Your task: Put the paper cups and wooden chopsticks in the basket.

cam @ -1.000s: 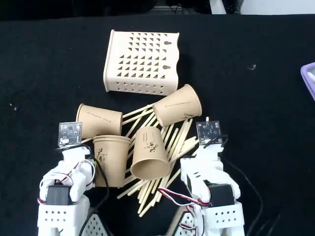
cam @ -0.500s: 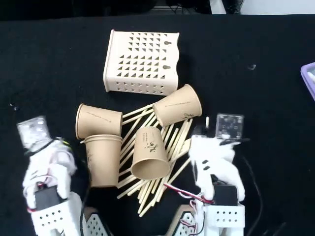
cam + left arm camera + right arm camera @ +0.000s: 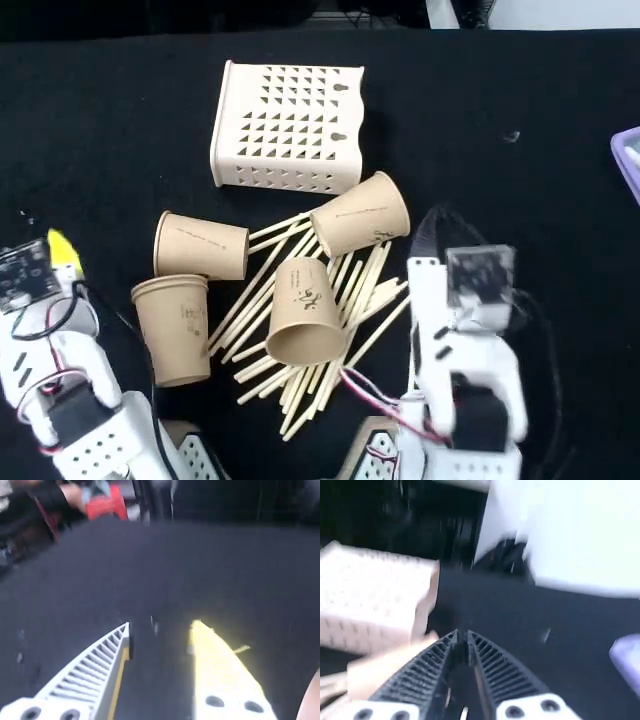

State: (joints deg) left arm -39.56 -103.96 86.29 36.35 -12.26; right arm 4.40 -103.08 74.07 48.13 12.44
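Both arms swung outward, paper cup [image 3: 172, 328] slid leftward; left jaws apart, right jaws together.

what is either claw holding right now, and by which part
Nothing is held. The left claw is open and empty above the table; the right claw is shut on nothing.

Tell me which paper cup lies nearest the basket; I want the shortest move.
The cup at the basket's near right corner; the other three lie farther from it.
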